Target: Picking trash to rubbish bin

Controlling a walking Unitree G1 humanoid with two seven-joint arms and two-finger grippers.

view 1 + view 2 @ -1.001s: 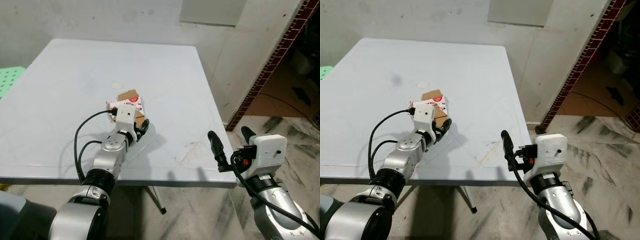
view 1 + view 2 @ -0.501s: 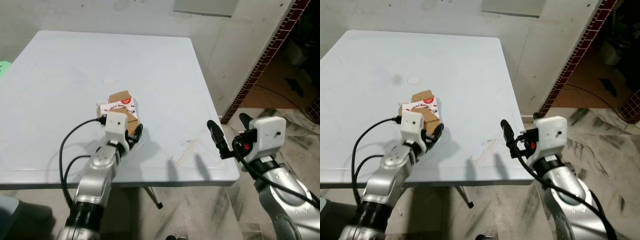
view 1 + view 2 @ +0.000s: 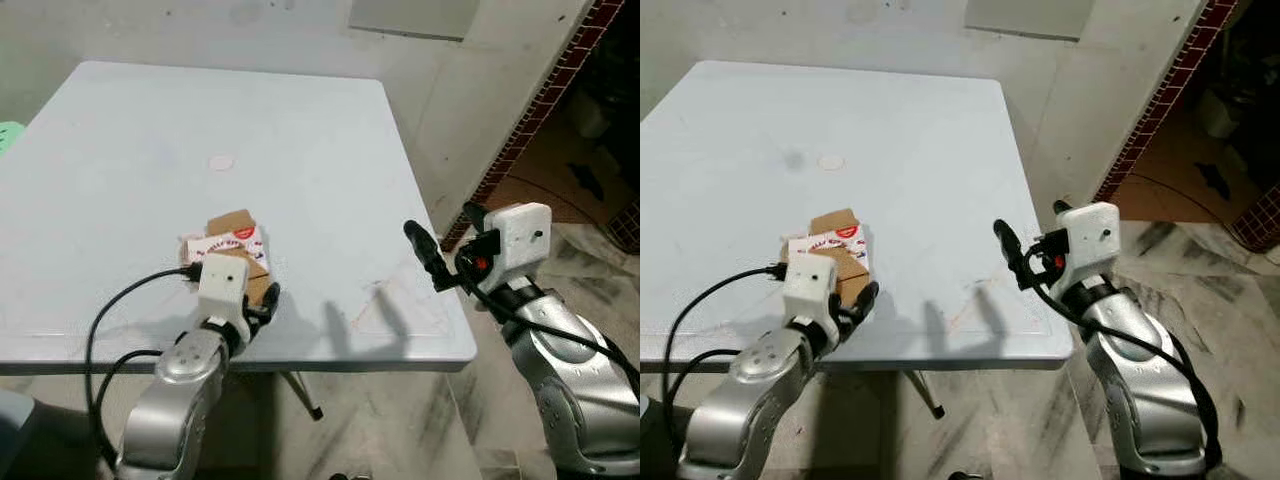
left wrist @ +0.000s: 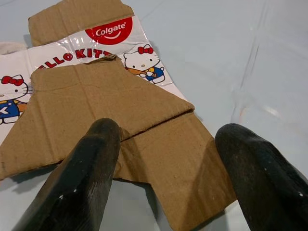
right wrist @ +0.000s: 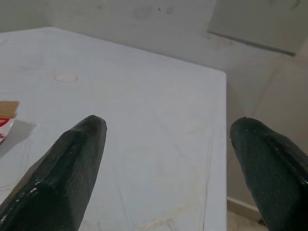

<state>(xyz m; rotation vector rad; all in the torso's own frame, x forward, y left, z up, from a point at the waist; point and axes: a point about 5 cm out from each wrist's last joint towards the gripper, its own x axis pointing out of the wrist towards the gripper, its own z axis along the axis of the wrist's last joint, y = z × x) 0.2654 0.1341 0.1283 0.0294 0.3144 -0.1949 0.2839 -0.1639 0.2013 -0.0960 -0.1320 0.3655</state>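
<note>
two claws spread, left claw (image 4: 163,192) over flattened carton (image 3: 228,250), pale table (image 3: 300,130), marble floor (image 3: 400,420)

Left gripper (image 4: 163,159) fingers (image 4: 82,187) spread, right gripper (image 5: 168,168) fingers parted, raised

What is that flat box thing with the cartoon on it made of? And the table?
The flattened box looks like thin cardboard: the inside is dull brown and creased, while the printed outside with the cartoon and red logo shines as if coated. The table looks like smooth pale plastic or laminate with a soft sheen and faint scuffs; which one, I can't tell.
</note>
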